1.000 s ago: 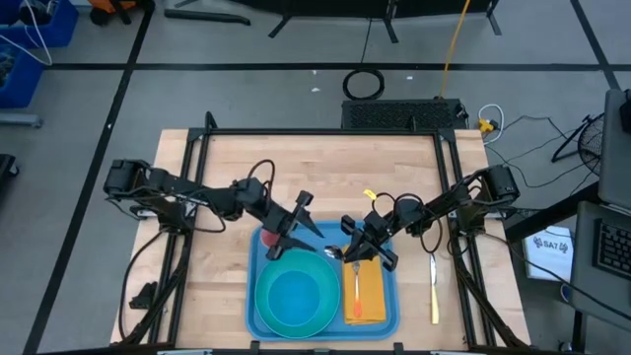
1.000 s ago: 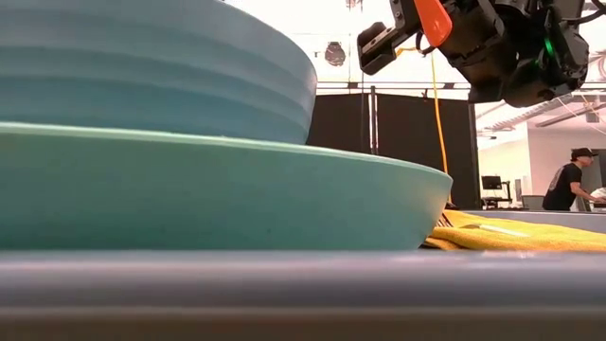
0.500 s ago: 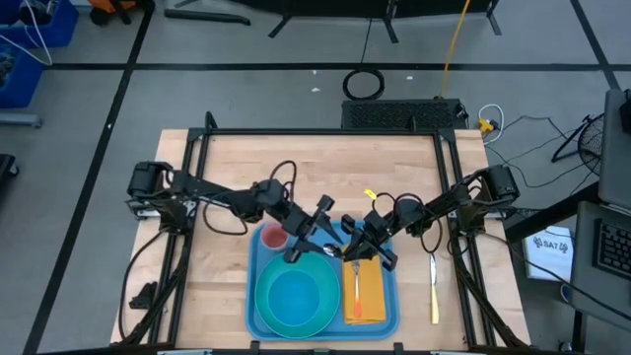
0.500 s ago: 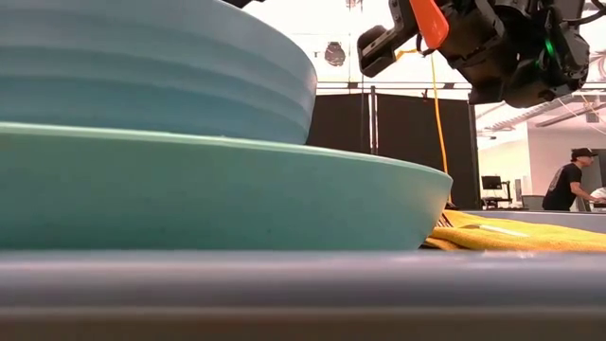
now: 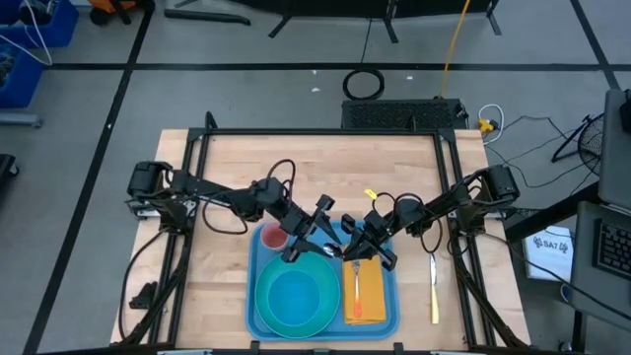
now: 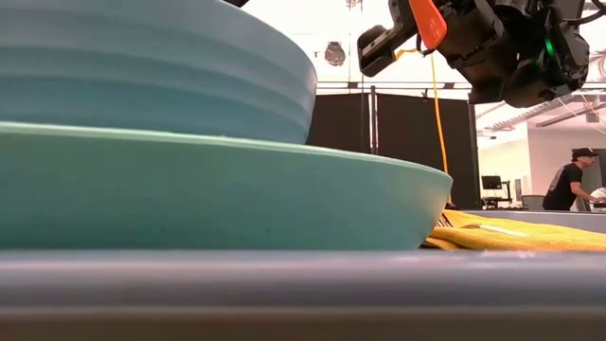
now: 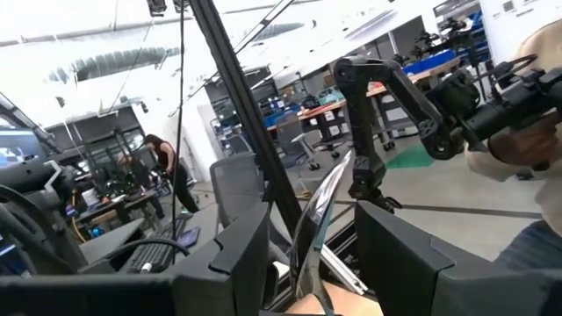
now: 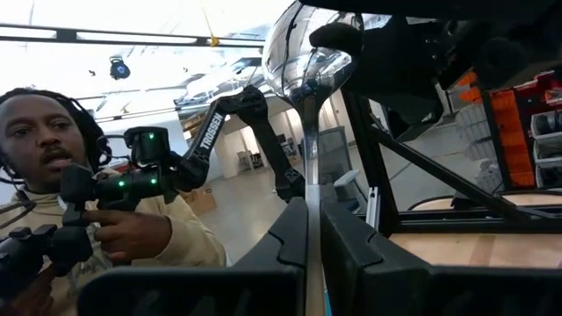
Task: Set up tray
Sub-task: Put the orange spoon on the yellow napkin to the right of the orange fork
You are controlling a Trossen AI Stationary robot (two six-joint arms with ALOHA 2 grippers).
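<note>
The light-blue tray (image 5: 386, 320) lies at the table's near middle. On it are a teal plate (image 5: 266, 311) with a blue bowl (image 5: 296, 296), a red cup (image 5: 274, 238) standing at its far left corner, and a yellow napkin (image 5: 370, 286) with a fork (image 5: 357, 291) lying on it. My right gripper (image 5: 357, 247) is shut on a silver spoon (image 8: 303, 53) above the tray's far edge. My left gripper (image 5: 317, 235) is open, with its fingers on either side of the spoon (image 7: 314, 224). I cannot tell whether they touch it. My right gripper pinches the spoon's handle (image 8: 309, 206) between its two fingers (image 8: 353, 250). The spoon sticks out forward past the fingertips toward the left gripper, bowl end (image 8: 307, 44) away from the hold, and is lifted clear of the tray.
A knife (image 5: 433, 286) lies on the bare wood to the right of the tray. Black frame rails (image 5: 325, 133) run along the table's left, right and far edges. Open wood lies beyond the tray toward the far edge. A person (image 8: 53, 158) stands beyond the table.
My left gripper has moved toward the table's right, away from the red cup and up to the spoon in the right gripper, then stopped. The cup stays standing on the tray. The right gripper and the spoon have kept still.
</note>
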